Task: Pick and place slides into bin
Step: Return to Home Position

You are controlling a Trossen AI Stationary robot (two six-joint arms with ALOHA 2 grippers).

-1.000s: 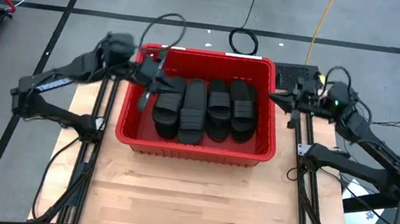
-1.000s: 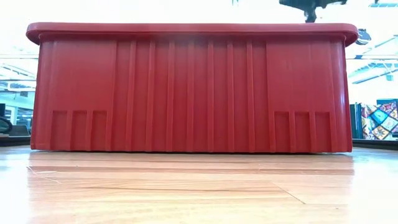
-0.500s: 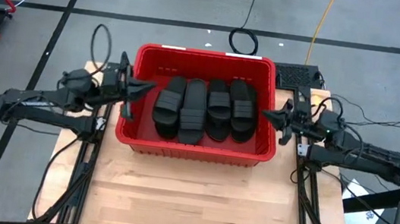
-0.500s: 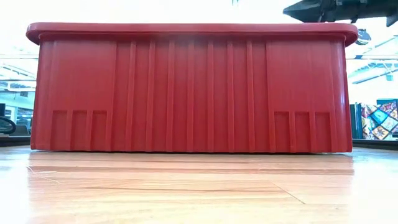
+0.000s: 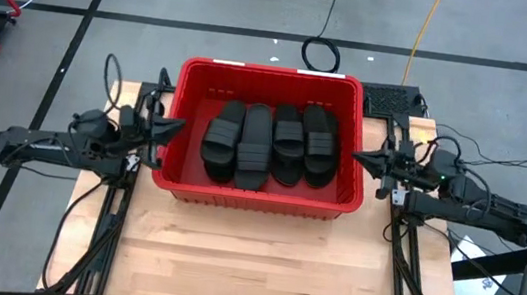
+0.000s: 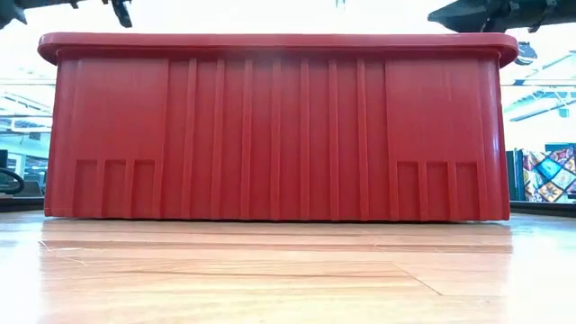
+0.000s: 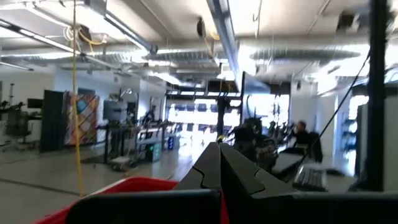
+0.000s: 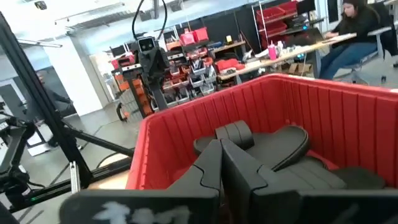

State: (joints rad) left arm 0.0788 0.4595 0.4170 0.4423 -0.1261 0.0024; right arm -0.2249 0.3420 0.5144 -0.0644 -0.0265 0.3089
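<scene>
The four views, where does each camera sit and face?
High view: overhead, looking down at the bin of slides; left gripper and right gripper flank it, shut.
Low view: table height, facing the bin's wall; arm parts at top corners.
Left wrist view: looks over the bin's rim into the room; own fingers.
Right wrist view: looks into the bin at slides; own fingers.
All show the bin.

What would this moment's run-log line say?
slides: side by side in bin | left gripper: shut, empty, at bin's left rim | right gripper: shut, empty, at bin's right rim
</scene>
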